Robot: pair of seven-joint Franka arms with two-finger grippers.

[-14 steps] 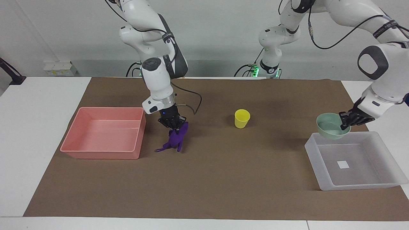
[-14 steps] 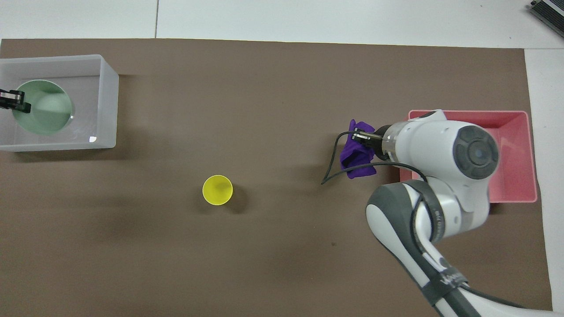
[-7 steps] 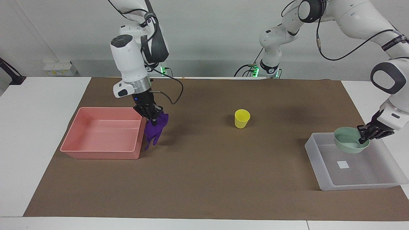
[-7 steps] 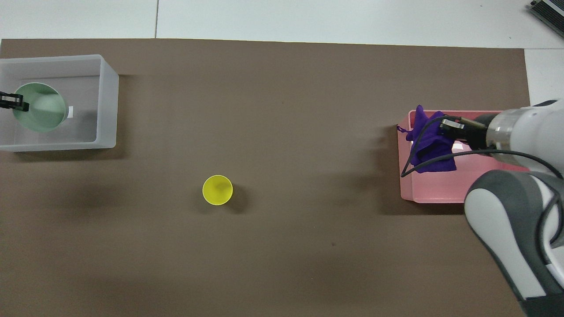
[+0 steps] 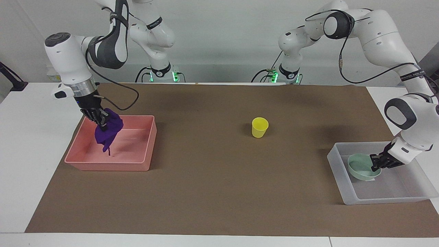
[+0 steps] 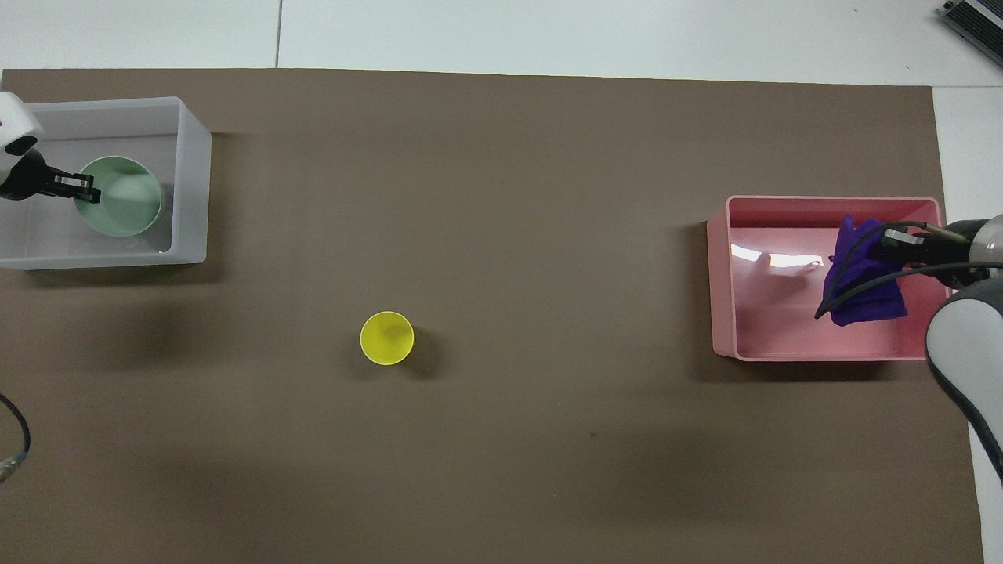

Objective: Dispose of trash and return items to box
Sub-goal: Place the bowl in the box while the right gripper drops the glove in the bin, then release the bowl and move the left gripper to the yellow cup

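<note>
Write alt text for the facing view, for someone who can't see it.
The right gripper dangles a purple cloth over the pink tray, while the left gripper lowers a mint-green bowl into the translucent box. A yellow cup stands mid-table.

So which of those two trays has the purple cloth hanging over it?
The pink tray, at the right arm's end of the table. The right pincer holds the purple cloth above it. The whitish box holds the green bowl.
</note>
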